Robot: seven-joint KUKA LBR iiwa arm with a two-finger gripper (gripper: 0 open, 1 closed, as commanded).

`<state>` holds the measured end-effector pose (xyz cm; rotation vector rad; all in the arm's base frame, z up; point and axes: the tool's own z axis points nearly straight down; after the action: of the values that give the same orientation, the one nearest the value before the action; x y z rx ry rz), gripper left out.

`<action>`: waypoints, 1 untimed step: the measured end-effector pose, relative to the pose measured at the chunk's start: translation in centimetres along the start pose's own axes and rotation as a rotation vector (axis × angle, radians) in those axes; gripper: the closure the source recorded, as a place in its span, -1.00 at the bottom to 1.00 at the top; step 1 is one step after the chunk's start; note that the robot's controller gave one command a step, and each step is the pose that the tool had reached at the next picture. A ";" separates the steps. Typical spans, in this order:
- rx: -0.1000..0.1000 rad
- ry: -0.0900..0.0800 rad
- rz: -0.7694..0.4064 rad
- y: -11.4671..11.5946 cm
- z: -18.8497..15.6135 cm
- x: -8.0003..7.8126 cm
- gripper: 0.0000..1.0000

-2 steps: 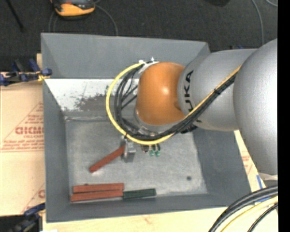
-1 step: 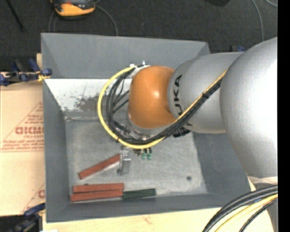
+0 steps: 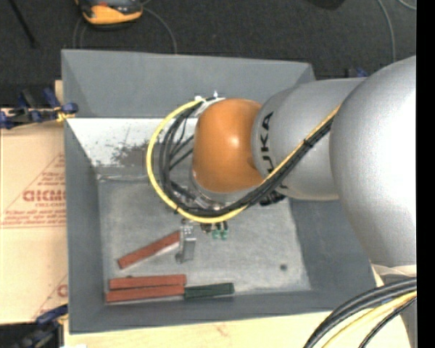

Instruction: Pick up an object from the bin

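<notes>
My gripper (image 3: 187, 246) reaches down below the arm's orange cover, near the middle of the bin floor. Its visible tip sits at the right end of a flat red-brown stick (image 3: 146, 251), which lies slanted and rises towards the right. Whether the tip touches the stick or grips it is unclear. A small green thing (image 3: 219, 232) lies just right of the gripper, partly under the arm.
Along the bin's front wall lie two red-brown sticks (image 3: 146, 287) side by side, with a dark green stick (image 3: 209, 291) at their right end. A small dark speck (image 3: 283, 268) is on the floor to the right. The arm covers the bin's back right.
</notes>
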<state>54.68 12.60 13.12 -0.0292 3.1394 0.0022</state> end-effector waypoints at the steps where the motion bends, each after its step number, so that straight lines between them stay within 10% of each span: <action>1: 0.000 0.000 0.231 1.1 6.1 -0.3 1.00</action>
<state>54.93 13.72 7.05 0.3335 3.1223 0.0029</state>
